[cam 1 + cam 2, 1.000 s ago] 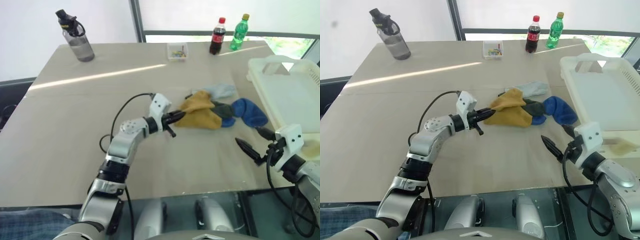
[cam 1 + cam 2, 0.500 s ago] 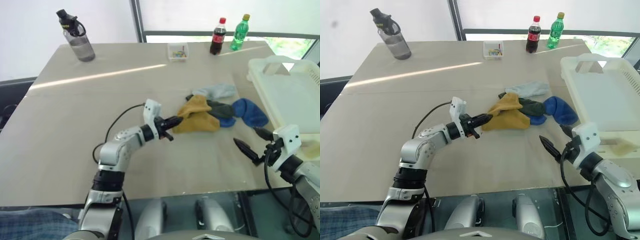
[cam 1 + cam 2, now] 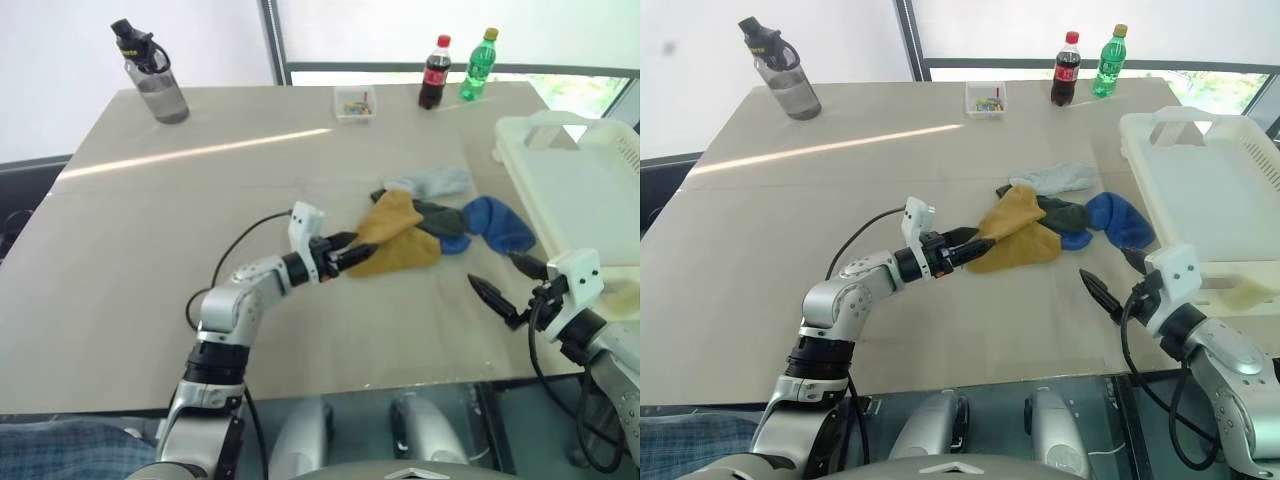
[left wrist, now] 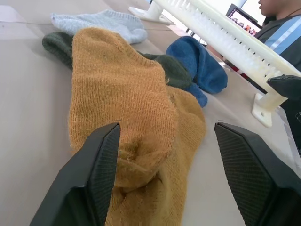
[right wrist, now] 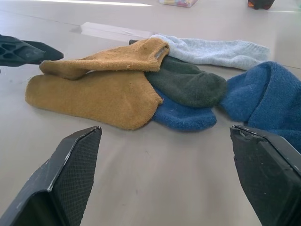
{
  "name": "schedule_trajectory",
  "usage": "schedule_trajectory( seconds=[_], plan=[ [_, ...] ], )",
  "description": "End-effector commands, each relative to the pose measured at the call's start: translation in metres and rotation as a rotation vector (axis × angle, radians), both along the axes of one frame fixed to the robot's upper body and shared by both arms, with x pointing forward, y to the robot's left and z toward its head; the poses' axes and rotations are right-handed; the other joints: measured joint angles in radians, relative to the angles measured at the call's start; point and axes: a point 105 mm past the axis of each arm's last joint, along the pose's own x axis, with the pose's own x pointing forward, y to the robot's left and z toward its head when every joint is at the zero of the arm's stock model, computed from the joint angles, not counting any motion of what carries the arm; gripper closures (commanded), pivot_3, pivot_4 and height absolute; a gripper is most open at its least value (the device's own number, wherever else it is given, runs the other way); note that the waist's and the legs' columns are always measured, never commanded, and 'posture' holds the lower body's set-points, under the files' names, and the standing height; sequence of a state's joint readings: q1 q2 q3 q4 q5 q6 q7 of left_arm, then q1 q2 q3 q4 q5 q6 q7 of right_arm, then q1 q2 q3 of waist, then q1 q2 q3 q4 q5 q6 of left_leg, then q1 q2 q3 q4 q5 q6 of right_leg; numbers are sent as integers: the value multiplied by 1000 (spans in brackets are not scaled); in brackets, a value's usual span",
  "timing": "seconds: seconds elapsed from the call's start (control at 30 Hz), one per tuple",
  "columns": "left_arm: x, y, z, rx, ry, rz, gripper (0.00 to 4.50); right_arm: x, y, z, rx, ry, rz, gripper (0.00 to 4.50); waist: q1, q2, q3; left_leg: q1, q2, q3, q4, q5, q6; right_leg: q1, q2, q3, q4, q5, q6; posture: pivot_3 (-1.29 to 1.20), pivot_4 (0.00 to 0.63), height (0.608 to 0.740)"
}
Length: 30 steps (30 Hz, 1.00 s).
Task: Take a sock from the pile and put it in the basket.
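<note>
The mustard-yellow sock [image 3: 400, 240] lies folded on the table at the near left of the pile [image 3: 445, 215], overlapping the dark green, blue and light grey socks. My left gripper [image 3: 340, 252] is level at the sock's left edge. In the left wrist view its fingers [image 4: 101, 174] stand apart, open, with the bunched sock [image 4: 127, 117] between them. My right gripper [image 3: 497, 275] hovers open near the table's front right, apart from the pile, with nothing between its fingers [image 5: 70, 174]. The cream-white basket [image 3: 545, 128] stands at the right edge.
At the back of the table stand a grey water bottle [image 3: 155, 75], a small clear box [image 3: 354, 103], a cola bottle [image 3: 433, 73] and a green bottle [image 3: 478, 65]. A person [image 4: 282, 23] sits beyond the basket. The table's front edge runs just below both arms.
My left gripper was shut on the mustard sock's edge and now stands open; the hand has dropped back slightly. The right arm has kept still.
</note>
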<state>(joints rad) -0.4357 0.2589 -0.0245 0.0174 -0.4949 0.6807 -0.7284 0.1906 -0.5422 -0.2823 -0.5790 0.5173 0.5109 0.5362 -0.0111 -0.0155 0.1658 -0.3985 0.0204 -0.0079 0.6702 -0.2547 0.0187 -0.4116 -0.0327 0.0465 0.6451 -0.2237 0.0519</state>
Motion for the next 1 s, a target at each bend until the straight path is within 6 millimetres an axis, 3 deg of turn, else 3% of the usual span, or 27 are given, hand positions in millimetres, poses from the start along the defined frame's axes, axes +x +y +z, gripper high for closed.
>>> schedule_trajectory(
  seconds=[0.03,0.13,0.17,0.2,0.23,0.27,0.33,0.6,1.0],
  plan=[
    [-2,-5,2,15,-36,-25,1143,-1,0,10,-7,-53,-3,0,0,0,0,0,0,0,0,0,0,0,0,0,0,0,0,0,150,740],
    [-1,-6,0,22,-41,-24,1967,-1,0,10,-7,-52,-1,0,0,0,0,0,0,0,0,0,0,0,0,0,0,0,0,0,150,740],
    [-1,-6,0,20,-45,-23,2556,-1,0,10,-8,-53,-1,0,0,0,0,0,0,0,0,0,0,0,0,0,0,0,0,0,150,740],
    [0,-6,0,19,-49,-22,2556,-1,0,10,-8,-53,-1,0,0,0,0,0,0,0,0,0,0,0,0,0,0,0,0,0,150,740],
    [0,-6,1,21,-53,-22,3235,0,0,11,-9,-53,0,0,0,0,0,0,0,0,0,0,0,0,0,0,0,0,0,0,150,740],
    [1,-6,1,20,-60,-19,3471,0,-1,11,-10,-53,0,0,0,0,0,0,0,0,0,0,0,0,0,0,0,0,0,0,150,740],
    [2,-5,4,7,-74,-7,4442,-1,-1,11,-11,-53,1,0,0,0,0,0,0,0,0,0,0,0,0,0,0,0,0,0,150,740],
    [-4,2,11,-4,-136,-5,4490,0,-1,10,-13,-52,4,0,-2,0,0,0,0,0,0,0,0,0,0,0,0,0,0,0,150,740],
    [-47,45,-6,160,-140,-87,4490,1,-1,10,-12,-51,9,0,-2,0,0,1,1,1,0,0,0,0,0,0,0,0,0,0,150,740]
  ],
)
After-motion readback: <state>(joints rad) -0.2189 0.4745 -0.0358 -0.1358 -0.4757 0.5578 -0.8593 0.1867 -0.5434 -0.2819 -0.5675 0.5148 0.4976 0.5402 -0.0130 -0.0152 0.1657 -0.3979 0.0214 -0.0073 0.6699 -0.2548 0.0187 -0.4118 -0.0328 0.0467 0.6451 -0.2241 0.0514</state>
